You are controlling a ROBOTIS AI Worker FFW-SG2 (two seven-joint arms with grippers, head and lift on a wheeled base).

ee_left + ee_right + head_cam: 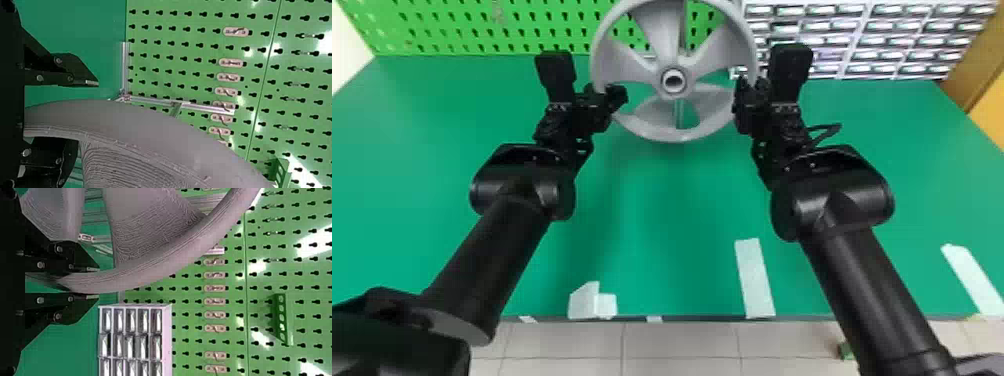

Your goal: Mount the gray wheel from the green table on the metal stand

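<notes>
While the gray wheel [652, 134] is upright above the far part of the green table [657, 215], both grippers are at opposite sides of its rim. The right gripper [98, 283] has the rim pinched between its two fingers; I cannot tell whether the left gripper [615, 95] is clamped on or merely beside the rim. Beyond the wheel stand the bars of the metal stand [195, 107], with the green pegboard [188, 43] behind.

The job looks to be at the lining-up step, the hub [674, 80] needing to meet its mount before anything is let go. I expect a stiff, bulky piece, perhaps plastic and only moderately heavy, its smooth outer rim rather slippery. Opposite points on the rim, level with the hub, are the best hold; the spokes seem poorer grips. Uneven pushing could twist it, jam the bore or roll the rim free.
</notes>
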